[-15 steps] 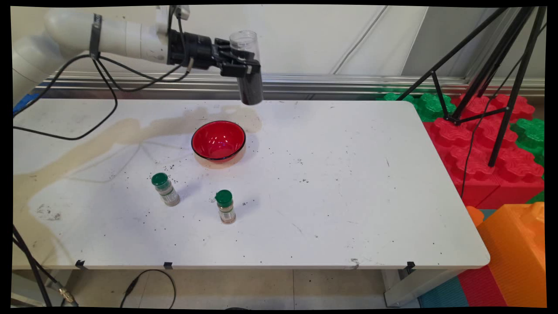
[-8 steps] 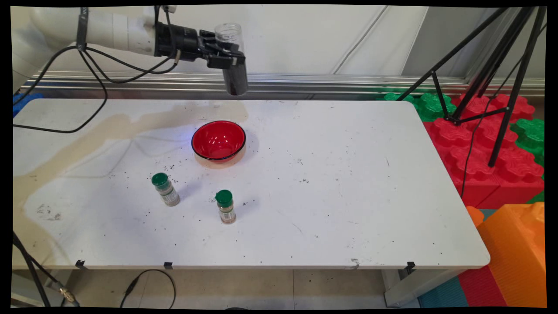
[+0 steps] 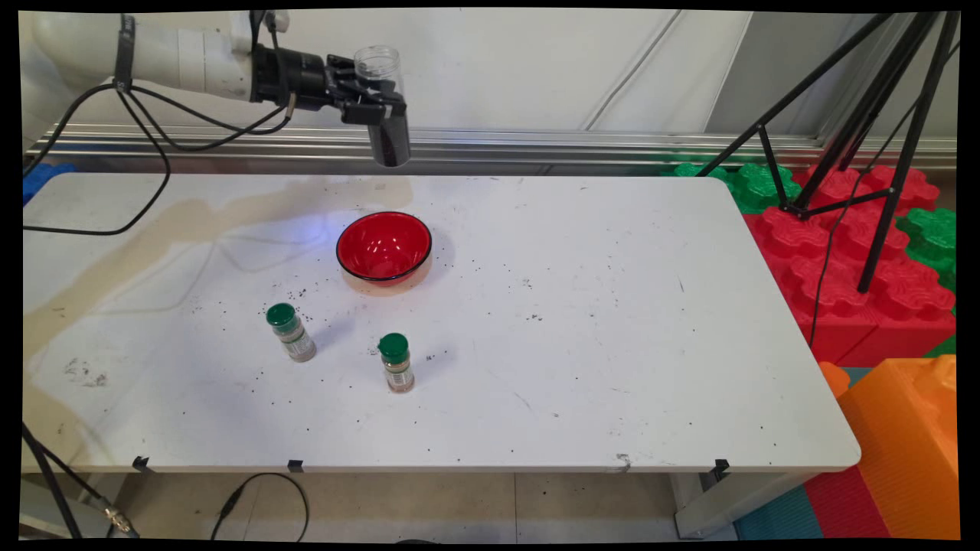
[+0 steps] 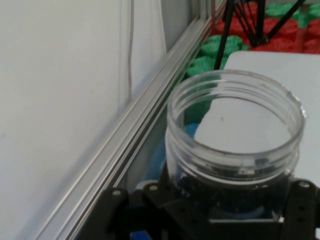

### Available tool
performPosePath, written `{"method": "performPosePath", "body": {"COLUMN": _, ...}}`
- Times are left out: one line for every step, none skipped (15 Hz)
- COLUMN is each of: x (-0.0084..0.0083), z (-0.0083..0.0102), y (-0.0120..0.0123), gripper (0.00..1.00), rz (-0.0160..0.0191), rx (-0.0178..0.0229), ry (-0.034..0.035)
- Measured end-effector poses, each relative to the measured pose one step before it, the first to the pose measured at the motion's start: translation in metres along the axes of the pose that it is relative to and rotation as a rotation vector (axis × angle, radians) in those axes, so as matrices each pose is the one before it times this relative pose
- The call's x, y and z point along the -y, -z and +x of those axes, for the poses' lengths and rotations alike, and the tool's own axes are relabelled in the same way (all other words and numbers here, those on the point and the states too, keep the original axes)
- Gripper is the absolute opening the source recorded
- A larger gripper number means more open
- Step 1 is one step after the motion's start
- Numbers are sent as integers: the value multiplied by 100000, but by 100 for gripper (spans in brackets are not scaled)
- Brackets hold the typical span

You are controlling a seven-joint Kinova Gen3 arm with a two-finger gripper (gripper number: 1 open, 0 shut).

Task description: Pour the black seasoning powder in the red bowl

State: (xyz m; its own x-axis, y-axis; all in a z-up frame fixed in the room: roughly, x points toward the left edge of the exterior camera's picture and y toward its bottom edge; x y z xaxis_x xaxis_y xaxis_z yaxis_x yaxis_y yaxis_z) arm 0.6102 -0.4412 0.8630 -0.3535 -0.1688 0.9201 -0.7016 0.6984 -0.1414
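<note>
The bowl (image 3: 383, 247) sits on the table (image 3: 612, 344), left of its middle. Two shakers stand upright before it, one (image 3: 290, 331) at its 7 o'clock, the other (image 3: 396, 362) at its 6 o'clock, well apart. The gripper (image 3: 375, 103) holds a jar (image 3: 383, 107) upright in the air behind the bowl at 12 o'clock, over the far edge; a tripod (image 3: 857, 138) stands beyond the table's far right corner.

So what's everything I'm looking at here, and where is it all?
Clear jar: one, lidless, dark grains inside, held upright in the air above the table's far edge.
Red bowl: one, on the table, nearer than the jar.
Green-capped spice bottles: two, standing near the front, one left, one right.
White table: one, speckled with dark grains.
Black tripod: one, far right.
Foam blocks: red, green, orange, right of the table.
Claw: black, clamped on the jar.
</note>
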Motion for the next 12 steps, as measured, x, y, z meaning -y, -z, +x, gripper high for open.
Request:
{"method": "performPosePath", "body": {"x": 146, "z": -413, "y": 235, "gripper": 0, "rz": 326, "rx": 625, "ry": -1080}}
{"method": "performPosePath", "body": {"x": 120, "z": -412, "y": 227, "gripper": 0, "rz": 319, "rx": 595, "ry": -1149}}
{"method": "performPosePath", "body": {"x": 93, "z": -343, "y": 177, "gripper": 0, "rz": 346, "rx": 242, "ry": -875}}
{"method": "performPosePath", "body": {"x": 71, "z": -386, "y": 180, "gripper": 0, "rz": 336, "rx": 239, "ry": -1045}}
{"method": "performPosePath", "body": {"x": 9, "z": -395, "y": 157, "gripper": 0, "rz": 179, "rx": 419, "ry": -1162}}
{"method": "performPosePath", "body": {"x": -28, "z": -333, "y": 113, "gripper": 0, "rz": 4, "rx": 479, "ry": -1031}}
{"method": "performPosePath", "body": {"x": -58, "z": -366, "y": 114, "gripper": 0, "rz": -55, "rx": 539, "ry": -1188}}
{"method": "performPosePath", "body": {"x": -78, "z": -311, "y": 88, "gripper": 0, "rz": -97, "rx": 466, "ry": -1353}}
{"method": "performPosePath", "body": {"x": -79, "z": -255, "y": 64, "gripper": 0, "rz": -74, "rx": 526, "ry": -1478}}
{"method": "performPosePath", "body": {"x": -54, "z": -155, "y": 25, "gripper": 0, "rz": -44, "rx": 336, "ry": -1094}}
{"method": "performPosePath", "body": {"x": -80, "z": -227, "y": 52, "gripper": 0, "rz": -2, "rx": 541, "ry": -1704}}
{"method": "performPosePath", "body": {"x": -65, "z": -138, "y": 37, "gripper": 0, "rz": -9, "rx": 320, "ry": -1055}}
